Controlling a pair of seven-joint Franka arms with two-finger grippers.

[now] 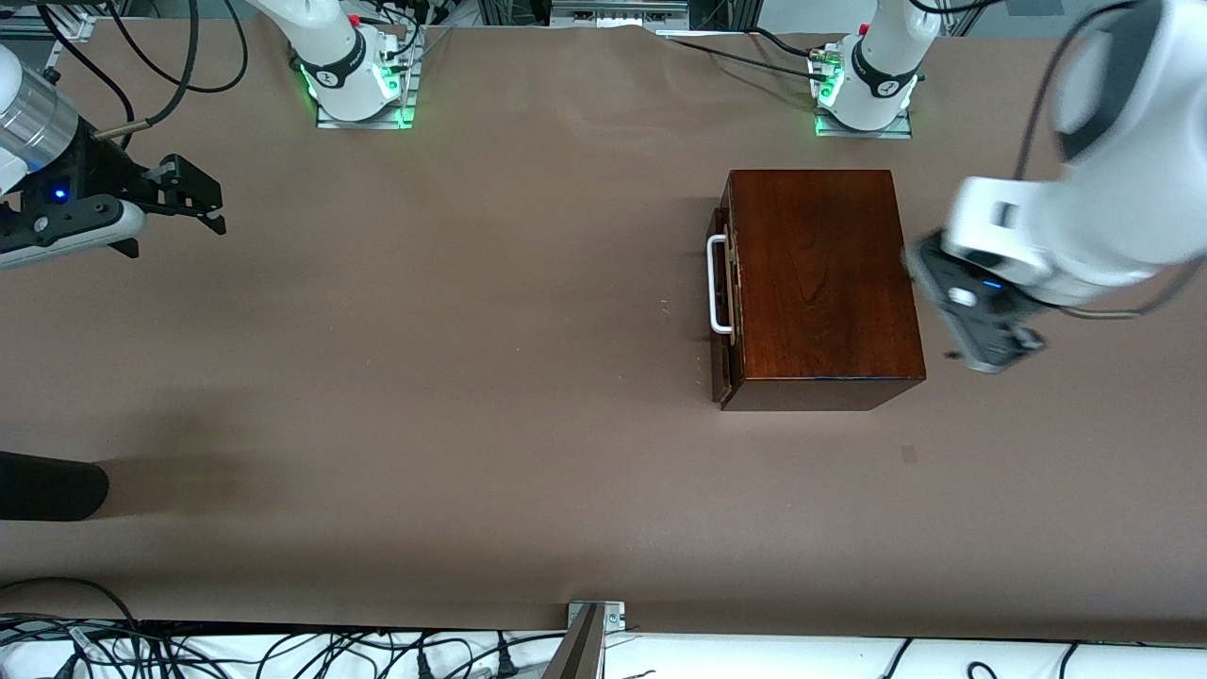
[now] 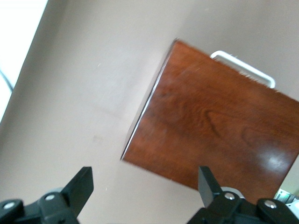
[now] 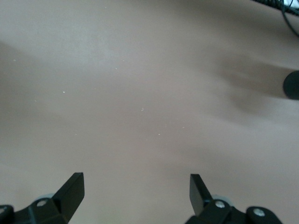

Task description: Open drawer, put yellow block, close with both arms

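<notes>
Front view shows the mahogany box [image 1: 820,283] toward the left arm's end of the table, its drawer [image 1: 722,292] shut, the left gripper [image 1: 985,325] hovering beside it with fingers [image 2: 79,186] apart, the right gripper [image 1: 193,193] spread over bare table.

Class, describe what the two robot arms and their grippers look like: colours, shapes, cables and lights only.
Both arms are white and rounded, with dark grey bands at the joints. The left arm and right arm each carry a small blue light and black cables. The left gripper and right gripper are black, each with two flat, wedge-shaped fingers. Green lights glow at both bases.
</notes>
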